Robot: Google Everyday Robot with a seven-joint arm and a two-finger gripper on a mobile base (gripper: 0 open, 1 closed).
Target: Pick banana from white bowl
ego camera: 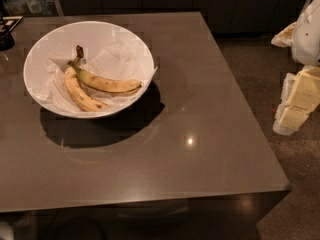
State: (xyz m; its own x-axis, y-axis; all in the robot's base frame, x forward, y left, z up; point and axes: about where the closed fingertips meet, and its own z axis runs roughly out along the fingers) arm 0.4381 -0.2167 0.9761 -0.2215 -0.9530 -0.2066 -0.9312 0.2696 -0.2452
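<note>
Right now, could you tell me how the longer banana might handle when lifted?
Likely soft: the banana shows brown streaks. Its stem seems joined to the other banana, so both may lift. The gripper hangs right of the table.

So the banana [107,84] is lying flat in the white bowl [60,39] on crumpled paper [112,59]. It's yellow with brown streaks, stem left, dark tip right. The bowl sits upright on the table's [200,149] left side. My gripper [295,101] hangs far right, well apart.

The gripper [296,100], beyond the table [200,149], runs out of frame with its arm [307,34]; far across from it, blurred clutter [6,34] at the table's corner is unidentifiable.
</note>
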